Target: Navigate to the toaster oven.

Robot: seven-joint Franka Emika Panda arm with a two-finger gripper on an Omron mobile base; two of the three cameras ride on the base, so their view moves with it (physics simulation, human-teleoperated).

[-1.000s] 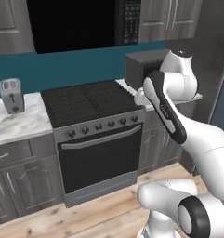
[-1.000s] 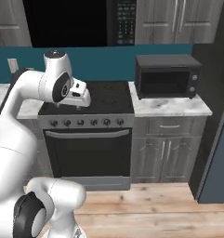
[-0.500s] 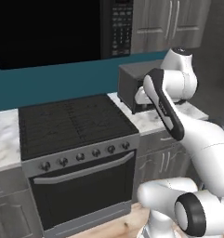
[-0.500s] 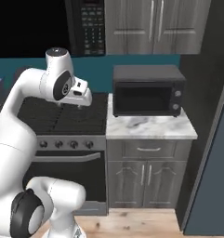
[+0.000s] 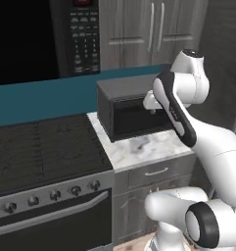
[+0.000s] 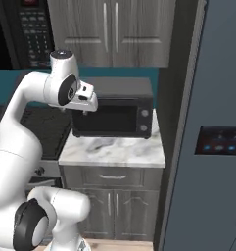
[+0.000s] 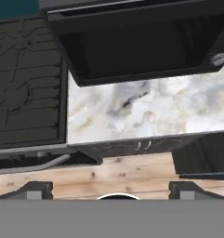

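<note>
Square the base to the toaster oven (image 6: pixel 113 113) on the marble tabletop (image 6: pixel 114 151) — pincer (image 7: pixel 109 189) fingertips stand wide apart, holding nothing.

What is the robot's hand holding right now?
Nothing. The gripper is open and empty, its fingertips spread wide above the marble counter, in front of the toaster oven.

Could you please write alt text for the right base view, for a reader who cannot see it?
A dark grey toaster oven with a black glass front sits on a marble counter above grey cabinets. The robot's white arm rises at the left, its hand in front of the oven's left side; a tall dark refrigerator stands at the right.
</note>
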